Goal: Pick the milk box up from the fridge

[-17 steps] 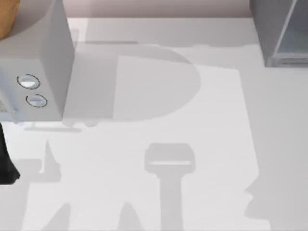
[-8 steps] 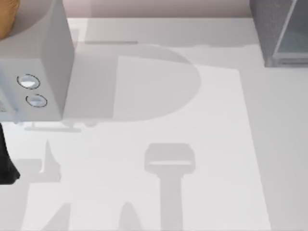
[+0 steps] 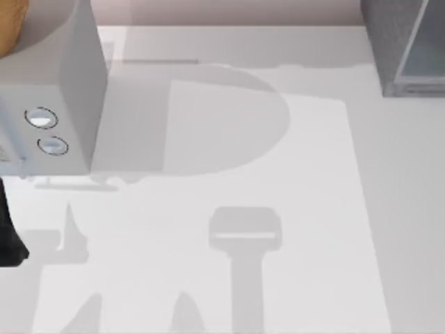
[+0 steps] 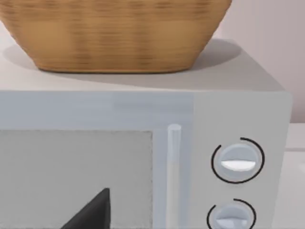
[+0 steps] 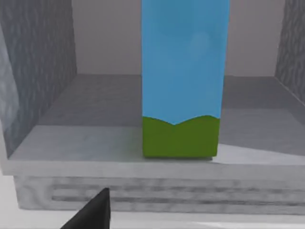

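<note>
At the far left of the table [image 3: 229, 278] stands a light grey box [image 3: 69, 83] with two round dials [image 3: 46, 132] on its near face. A woven basket [image 3: 8, 24] sits on its top, at the far left corner of the top view. Just near of the box, at the left edge, a dark piece of the left arm [image 3: 10, 233] reaches in over the table.

From the left wrist, the basket [image 4: 114, 33] rests on the box's flat top. Below it are the box's grey door window [image 4: 71, 176], an upright pale handle [image 4: 173, 176] and the two dials [image 4: 237, 160], one above the other. A dark wedge of the left gripper [image 4: 93, 213] juts in low before the door, apart from it. Whether this claw is spread or pressed together I cannot tell.

The middle of the table is bare white and crossed by grey shadows.

At the far right corner stands the fridge [image 3: 393, 42], dark grey, with a pale glassy panel [image 3: 425, 59] on its right part.

From the right wrist, the fridge [image 5: 43, 62] is open toward the camera. The milk box [image 5: 183, 81] stands upright on its floor, close behind the front lip and apart from both side walls. Its side is bright blue with a green patch at the base, and its top runs out of the picture. A dark wedge of the right gripper [image 5: 93, 213] sits before the fridge's front ledge, lower than the milk box and left of it, not touching it. Spread or pressed together, I cannot tell.
</note>
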